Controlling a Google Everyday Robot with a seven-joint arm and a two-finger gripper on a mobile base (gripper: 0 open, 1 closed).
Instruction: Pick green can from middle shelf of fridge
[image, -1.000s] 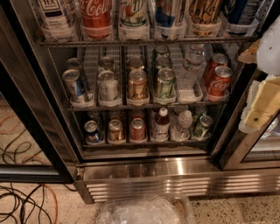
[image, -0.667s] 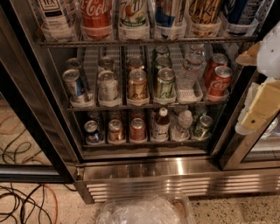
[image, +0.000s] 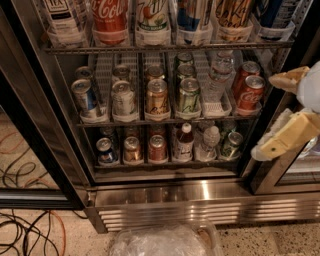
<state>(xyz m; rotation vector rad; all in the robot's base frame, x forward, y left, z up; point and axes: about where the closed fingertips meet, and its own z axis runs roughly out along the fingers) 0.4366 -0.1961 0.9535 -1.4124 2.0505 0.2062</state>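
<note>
The green can (image: 189, 95) stands upright at the front of its lane on the middle shelf (image: 150, 121) of the fridge (image: 200, 202), with two more green cans lined up behind it. A gold-tan can (image: 157, 96) is in the lane to its left, and a clear water bottle (image: 217, 80) stands to its right. My gripper (image: 265, 116) hangs at the right edge of the view, in front of the black door frame and well right of the green can. Its tan fingers (image: 290, 137) are spread open with nothing between them.
Red Coca-Cola cans (image: 249, 92) fill the rightmost lane, and silver (image: 123, 98) and blue cans (image: 85, 97) stand at the left. Cans line the rack above, smaller cans (image: 157, 148) the rack below. Cables (image: 25, 230) trail on the floor at left. A plastic tub (image: 165, 241) sits below the grille.
My gripper has sunk a little at the right edge of the view. The cans and shelves have not moved.
</note>
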